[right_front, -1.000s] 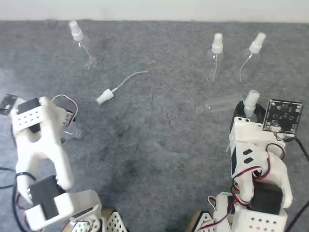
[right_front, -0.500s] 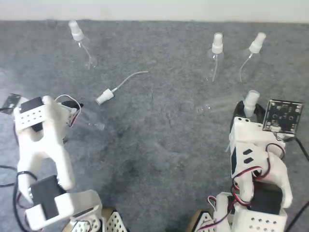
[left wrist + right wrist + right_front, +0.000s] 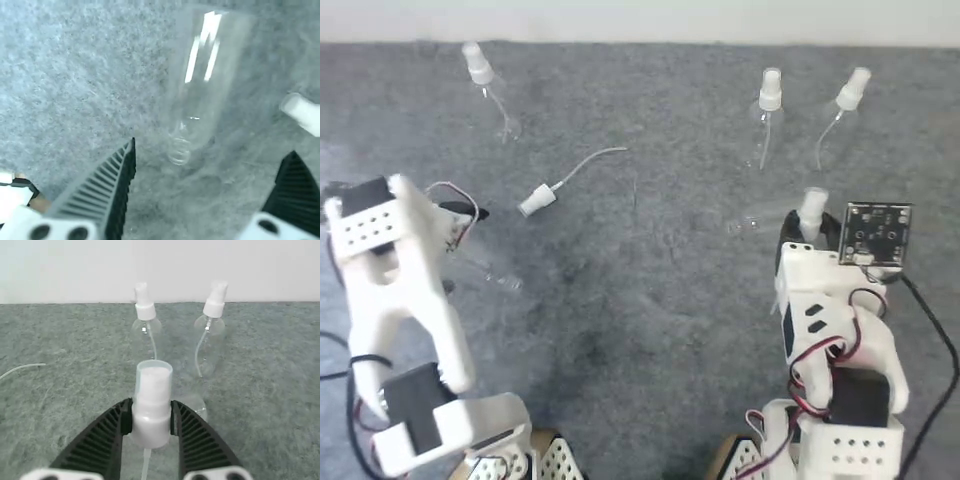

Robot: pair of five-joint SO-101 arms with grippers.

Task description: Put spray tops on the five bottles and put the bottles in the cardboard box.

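5 bottles (image 3: 761,118), 5 spray tops (image 3: 536,200)

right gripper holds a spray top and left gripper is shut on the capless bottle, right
No. The left gripper is open, the capless bottle lying on the carpet ahead of it, as the left wrist view shows. The right gripper does hold a spray top.

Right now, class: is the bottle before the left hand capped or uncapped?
Uncapped: the clear bottle has a bare threaded neck.
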